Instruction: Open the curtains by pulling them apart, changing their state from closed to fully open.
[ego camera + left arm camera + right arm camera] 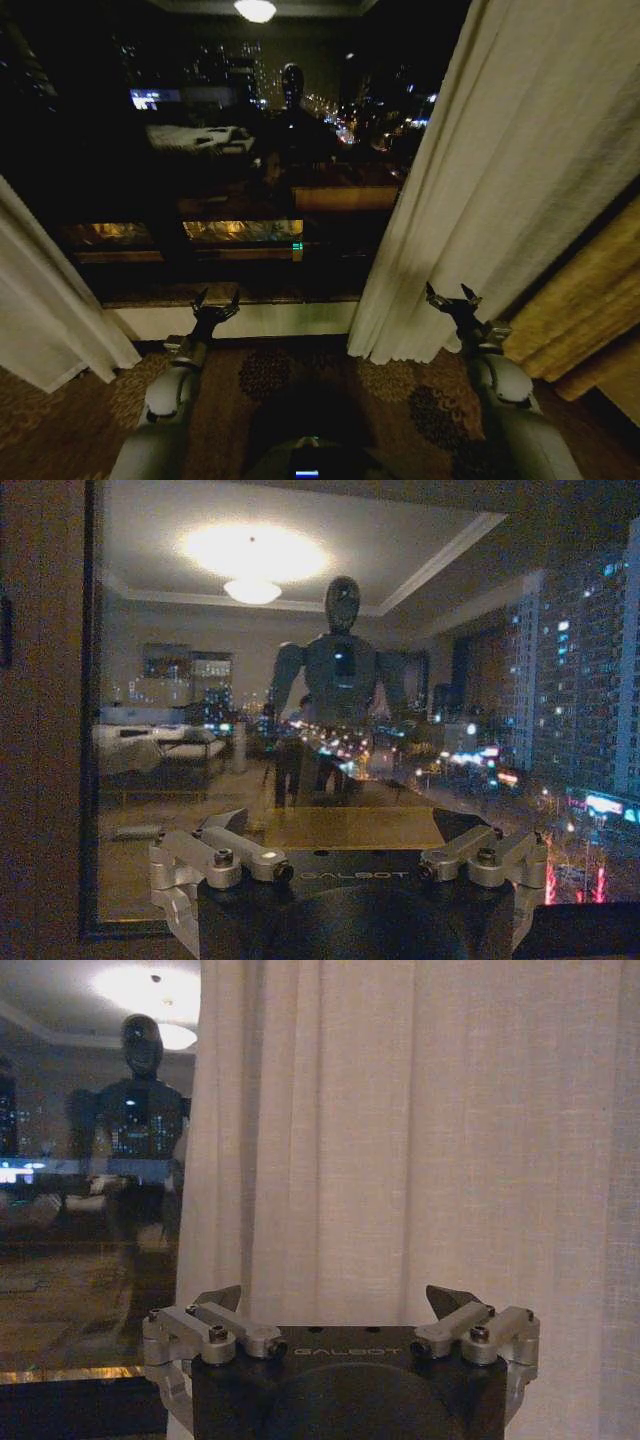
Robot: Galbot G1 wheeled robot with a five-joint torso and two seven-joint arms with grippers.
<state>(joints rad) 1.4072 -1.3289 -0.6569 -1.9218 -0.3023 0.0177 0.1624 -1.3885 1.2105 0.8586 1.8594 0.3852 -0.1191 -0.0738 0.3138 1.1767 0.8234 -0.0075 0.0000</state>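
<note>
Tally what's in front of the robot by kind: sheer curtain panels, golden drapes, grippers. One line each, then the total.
Sheer cream curtain panels: 2, left panel and right panel, pulled apart
Golden-yellow drapes: 1, the golden drape
Grippers: 2, left gripper and right gripper, both open
Total: 5

Left curtain panel (45,310) far left, right curtain panel (480,190) right, window (250,150) between, drape (590,300) beyond right panel

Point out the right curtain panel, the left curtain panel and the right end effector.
Right curtain panel (500,170): head view, middle of its pleated cloth.
Left curtain panel (40,310): head view, lower folds near the floor.
Right end effector (453,297): head view, midway between its open fingertips, in front of the right panel.
</note>
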